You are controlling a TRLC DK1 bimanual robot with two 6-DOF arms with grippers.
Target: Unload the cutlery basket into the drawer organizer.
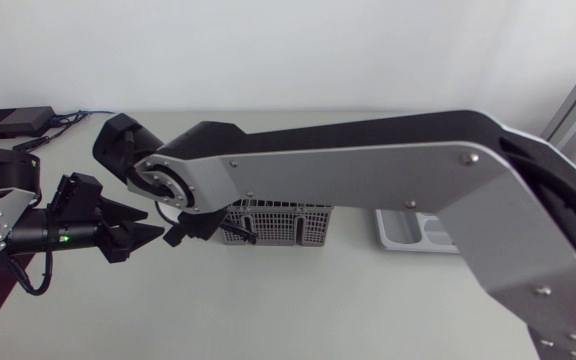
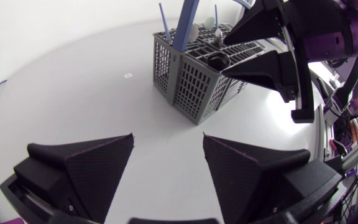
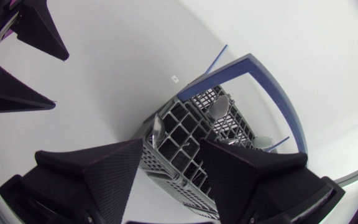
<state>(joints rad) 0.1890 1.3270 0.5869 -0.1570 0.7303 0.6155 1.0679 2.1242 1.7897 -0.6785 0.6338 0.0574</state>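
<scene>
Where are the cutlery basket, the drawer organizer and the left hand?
cutlery basket (image 1: 288, 236): head view, on its grey mesh side wall.
drawer organizer (image 1: 384, 236): head view, on its rim at the basket end.
left hand (image 2: 166, 138): left wrist view, midway between its open fingertips.

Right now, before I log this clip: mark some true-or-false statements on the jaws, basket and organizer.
1. The left jaws are shut on a fork. False: they are open and empty.
2. The right jaws hover open over the basket. True.
3. The basket is empty. False: cutlery stands in it, including a spoon.
4. In the head view, the organizer lies right of the basket. True.
</scene>
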